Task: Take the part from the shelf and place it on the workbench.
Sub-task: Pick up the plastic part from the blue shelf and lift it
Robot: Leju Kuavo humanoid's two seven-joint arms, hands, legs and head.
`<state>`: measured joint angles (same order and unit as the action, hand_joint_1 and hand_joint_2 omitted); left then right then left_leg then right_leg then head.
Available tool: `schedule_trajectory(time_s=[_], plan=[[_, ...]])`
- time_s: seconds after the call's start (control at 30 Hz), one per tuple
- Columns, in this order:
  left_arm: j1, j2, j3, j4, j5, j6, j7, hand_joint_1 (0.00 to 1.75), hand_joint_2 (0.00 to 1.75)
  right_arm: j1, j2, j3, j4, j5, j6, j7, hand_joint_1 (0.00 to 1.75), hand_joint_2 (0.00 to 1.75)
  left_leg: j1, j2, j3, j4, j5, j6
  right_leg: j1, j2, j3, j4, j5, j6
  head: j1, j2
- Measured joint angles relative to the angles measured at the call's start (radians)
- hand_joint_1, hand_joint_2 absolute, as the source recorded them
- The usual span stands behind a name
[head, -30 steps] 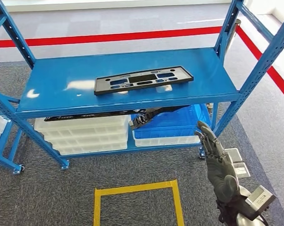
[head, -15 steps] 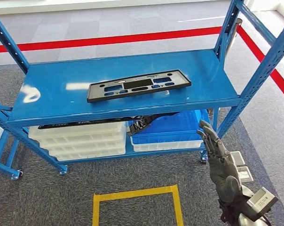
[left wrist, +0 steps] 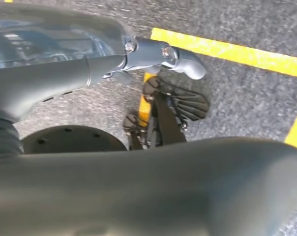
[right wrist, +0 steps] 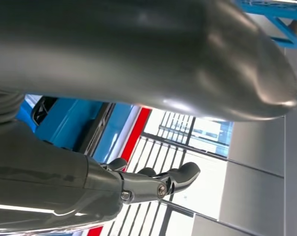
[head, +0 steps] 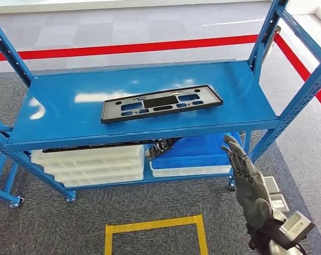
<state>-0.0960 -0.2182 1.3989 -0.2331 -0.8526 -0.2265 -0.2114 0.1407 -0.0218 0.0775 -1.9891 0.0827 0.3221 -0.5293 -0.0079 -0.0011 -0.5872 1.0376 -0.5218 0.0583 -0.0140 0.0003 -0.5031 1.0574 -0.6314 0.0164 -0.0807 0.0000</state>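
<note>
The part [head: 161,102], a long flat black panel with several cut-outs, lies flat near the middle of the blue shelf's top board [head: 62,114]. My right hand [head: 247,183] is raised at the lower right, in front of and below the shelf's right end, fingers stretched out and holding nothing. It is well short of the part. In the right wrist view the right hand [right wrist: 102,182] has straight fingers with a bright window behind them. In the left wrist view my left hand [left wrist: 65,78] hangs over grey carpet, fingers extended and empty.
On the lower shelf sit stacked white trays [head: 89,162], a blue bin [head: 195,149] and another dark part [head: 162,146]. Blue uprights [head: 295,101] frame the shelf's right end. A yellow tape square [head: 154,226] marks the carpet in front, and a red floor line [head: 131,48] runs behind.
The whole picture has shifted, so the camera has moved: the shelf and part sit lower in the view. My right hand stays raised at the lower right, still empty.
</note>
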Motion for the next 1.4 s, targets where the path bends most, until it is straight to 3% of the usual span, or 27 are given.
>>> schedule_trajectory(time_s=[0.03, 0.1, 0.13, 0.17, 0.2, 0.27, 0.3, 0.33, 0.47, 0.53, 0.63, 0.67, 0.7, 0.8, 0.83, 0.87, 0.93, 1.03, 1.07, 1.13, 1.17, 1.2, 1.23, 1.3, 1.33, 1.4], plan=[[0.000, -0.001, 0.000, 0.000, 0.000, 0.000, 0.000, 0.00, 0.00, -0.001, -0.001, 0.000, -0.001, 0.000, -0.001, 0.000, 0.00, 0.00, 0.005, 0.001, 0.014, -0.014, 0.000, 0.000, 0.000, 0.000, -0.015, 0.034, -0.016, 0.003, 0.000, 0.000], [0.000, -0.001, 0.000, 0.000, 0.000, 0.001, 0.000, 0.00, 0.00, 0.000, -0.003, 0.001, -0.002, 0.001, -0.002, 0.000, 0.00, 0.00, 0.007, 0.001, 0.033, -0.022, -0.009, 0.000, -0.003, 0.000, -0.087, 0.154, -0.057, 0.011, 0.001, 0.000], [0.000, -0.001, 0.000, 0.000, 0.000, 0.001, 0.001, 0.00, 0.00, 0.002, -0.004, 0.002, -0.001, 0.001, -0.003, 0.000, 0.00, 0.00, 0.008, 0.001, 0.040, -0.022, -0.016, -0.001, -0.005, 0.000, -0.127, 0.209, -0.066, 0.015, 0.001, 0.000], [0.001, -0.001, 0.000, 0.000, 0.000, 0.001, 0.002, 0.00, 0.00, 0.004, -0.005, 0.002, -0.001, 0.002, -0.004, 0.000, 0.00, 0.00, 0.009, 0.001, 0.049, -0.022, -0.024, -0.004, -0.007, 0.000, -0.156, 0.235, -0.056, 0.020, 0.001, 0.000], [0.002, -0.002, 0.000, 0.000, 0.000, 0.002, 0.002, 0.00, 0.00, 0.006, -0.006, 0.003, -0.001, 0.002, -0.005, 0.000, 0.00, 0.00, 0.011, 0.001, 0.060, -0.021, -0.033, -0.008, -0.008, 0.000, -0.166, 0.225, -0.024, 0.024, 0.001, 0.000], [0.004, -0.002, 0.000, 0.000, 0.000, 0.003, 0.002, 0.00, 0.00, 0.008, -0.007, 0.004, -0.001, 0.002, -0.006, 0.000, 0.00, 0.00, 0.015, 0.000, 0.087, -0.020, -0.054, -0.020, -0.011, -0.001, -0.138, 0.119, 0.069, 0.031, 0.001, 0.000], [0.003, -0.002, 0.000, 0.000, 0.000, 0.003, 0.002, 0.00, 0.00, 0.009, -0.008, 0.004, 0.000, 0.003, -0.006, 0.000, 0.00, 0.00, 0.015, -0.001, 0.096, -0.018, -0.064, -0.027, -0.010, -0.002, -0.121, 0.067, 0.101, 0.031, 0.001, 0.000], [0.002, -0.002, 0.000, 0.000, 0.000, 0.003, 0.002, 0.00, 0.00, 0.010, -0.008, 0.005, 0.001, 0.003, -0.007, 0.001, 0.00, 0.00, 0.014, -0.001, 0.101, -0.016, -0.072, -0.032, -0.009, -0.002, -0.108, 0.031, 0.112, 0.026, 0.001, 0.000], [-0.003, -0.002, 0.000, 0.000, -0.001, 0.001, 0.002, 0.00, 0.00, 0.015, -0.009, 0.005, 0.001, 0.004, -0.008, 0.003, 0.00, 0.00, 0.011, -0.001, 0.103, -0.016, -0.087, -0.045, -0.008, 0.001, -0.097, 0.008, 0.089, -0.005, 0.000, 0.000], [-0.005, -0.002, 0.000, 0.000, -0.004, 0.000, 0.002, 0.00, 0.00, 0.015, -0.009, 0.005, 0.000, 0.005, -0.008, 0.003, 0.00, 0.00, 0.013, -0.001, 0.081, 0.039, -0.115, -0.054, -0.012, -0.002, -0.085, 0.005, 0.080, -0.017, -0.001, 0.000], [-0.004, -0.003, 0.000, 0.000, -0.006, 0.000, 0.002, 0.00, 0.00, 0.015, -0.009, 0.004, -0.002, 0.005, -0.008, 0.003, 0.00, 0.00, 0.016, -0.001, -0.039, 0.239, -0.177, -0.064, -0.012, -0.004, -0.067, 0.005, 0.061, -0.026, -0.002, 0.000], [-0.002, -0.003, 0.000, 0.000, -0.006, 0.000, 0.002, 0.00, 0.00, 0.016, -0.009, 0.004, -0.002, 0.005, -0.008, 0.003, 0.00, 0.00, 0.016, -0.001, -0.073, 0.279, -0.173, -0.063, -0.011, -0.003, -0.058, 0.005, 0.054, -0.026, -0.002, 0.000], [0.000, -0.003, 0.000, 0.000, -0.006, 0.000, 0.002, 0.00, 0.00, 0.016, -0.009, 0.004, -0.002, 0.005, -0.008, 0.003, 0.00, 0.00, 0.016, -0.001, -0.090, 0.281, -0.146, -0.060, -0.011, -0.001, -0.047, 0.005, 0.047, -0.026, -0.002, 0.000], [0.003, -0.002, 0.000, 0.000, -0.006, 0.000, 0.001, 0.00, 0.00, 0.015, -0.009, 0.004, -0.002, 0.006, -0.008, 0.003, 0.00, 0.00, 0.007, -0.002, -0.065, 0.136, -0.006, -0.035, -0.008, 0.003, -0.009, 0.003, 0.020, -0.023, -0.002, 0.000], [0.003, -0.001, 0.000, 0.000, -0.006, 0.000, 0.001, 0.00, 0.00, 0.015, -0.009, 0.004, -0.001, 0.006, -0.008, 0.003, 0.00, 0.00, 0.002, -0.002, -0.055, 0.097, 0.021, -0.026, -0.008, 0.004, -0.003, 0.001, 0.013, -0.019, -0.002, 0.000], [0.004, -0.001, -0.001, 0.001, -0.006, 0.000, 0.000, 0.00, 0.00, 0.015, -0.010, 0.004, -0.001, 0.007, -0.008, 0.004, 0.00, 0.00, -0.004, -0.002, -0.051, 0.079, 0.028, -0.019, -0.010, 0.005, -0.001, -0.002, 0.010, -0.014, -0.002, 0.000], [0.004, -0.001, -0.001, 0.001, -0.006, 0.000, -0.001, 0.00, 0.00, 0.014, -0.011, 0.005, -0.002, 0.010, -0.008, 0.004, 0.00, 0.00, -0.009, -0.002, -0.047, 0.065, 0.022, -0.011, -0.012, 0.006, 0.001, -0.012, 0.009, -0.002, -0.003, 0.000], [0.000, -0.001, -0.001, 0.001, -0.005, 0.000, -0.003, 0.00, 0.00, 0.009, -0.019, 0.006, -0.006, 0.015, -0.010, 0.004, 0.00, 0.00, 0.003, -0.002, -0.005, 0.002, 0.006, -0.004, -0.010, 0.003, -0.003, 0.011, -0.010, 0.012, -0.003, 0.000], [-0.001, -0.001, -0.001, 0.001, -0.005, -0.001, -0.004, 0.00, 0.00, 0.007, -0.022, 0.006, -0.007, 0.016, -0.010, 0.005, 0.00, 0.00, 0.006, -0.002, 0.011, -0.014, 0.000, -0.002, -0.010, 0.002, -0.026, 0.056, -0.027, 0.015, -0.003, 0.000], [0.000, -0.002, -0.001, 0.001, -0.005, -0.001, -0.004, 0.00, 0.00, 0.006, -0.030, 0.006, -0.007, 0.018, -0.012, 0.008, 0.00, 0.00, 0.007, -0.002, 0.030, -0.020, -0.010, -0.001, -0.010, 0.002, -0.105, 0.179, -0.059, 0.021, -0.003, 0.000], [0.001, -0.003, -0.001, 0.001, -0.004, -0.002, -0.004, 0.00, 0.00, 0.006, -0.033, 0.007, -0.007, 0.018, -0.012, 0.012, 0.00, 0.00, 0.007, -0.002, 0.039, -0.020, -0.018, -0.001, -0.010, 0.002, -0.140, 0.222, -0.058, 0.024, -0.003, 0.000], [0.001, -0.003, -0.001, 0.001, -0.004, -0.002, -0.004, 0.00, 0.00, 0.006, -0.037, 0.007, -0.007, 0.018, -0.012, 0.015, 0.00, 0.00, 0.008, -0.002, 0.051, -0.020, -0.026, -0.003, -0.010, 0.002, -0.159, 0.230, -0.036, 0.027, -0.003, 0.000], [0.001, -0.003, -0.001, 0.001, -0.003, -0.002, -0.004, 0.00, 0.00, 0.006, -0.040, 0.007, -0.007, 0.016, -0.013, 0.019, 0.00, 0.00, 0.008, -0.002, 0.064, -0.020, -0.036, -0.006, -0.010, 0.002, -0.160, 0.199, 0.006, 0.028, -0.003, 0.000], [0.001, -0.003, -0.001, 0.001, 0.000, -0.003, -0.005, 0.00, 0.00, 0.003, -0.047, 0.007, -0.007, 0.013, -0.014, 0.028, 0.00, 0.00, 0.008, -0.003, 0.092, -0.019, -0.056, -0.015, -0.009, 0.000, -0.130, 0.090, 0.094, 0.027, -0.003, 0.000], [0.000, -0.003, -0.001, 0.001, 0.001, -0.004, -0.006, 0.00, 0.00, 0.001, -0.050, 0.007, -0.007, 0.010, -0.015, 0.033, 0.00, 0.44, 0.007, -0.003, 0.098, -0.018, -0.065, -0.021, -0.008, 0.000, -0.113, 0.045, 0.114, 0.024, -0.003, 0.000], [-0.001, -0.004, -0.001, 0.002, 0.003, -0.005, -0.007, 0.00, 0.00, -0.002, -0.055, 0.007, -0.008, 0.007, -0.019, 0.044, 0.00, 1.31, 0.005, -0.002, 0.099, -0.015, -0.073, -0.029, -0.004, 0.000, -0.103, 0.017, 0.107, 0.011, -0.003, 0.000]])
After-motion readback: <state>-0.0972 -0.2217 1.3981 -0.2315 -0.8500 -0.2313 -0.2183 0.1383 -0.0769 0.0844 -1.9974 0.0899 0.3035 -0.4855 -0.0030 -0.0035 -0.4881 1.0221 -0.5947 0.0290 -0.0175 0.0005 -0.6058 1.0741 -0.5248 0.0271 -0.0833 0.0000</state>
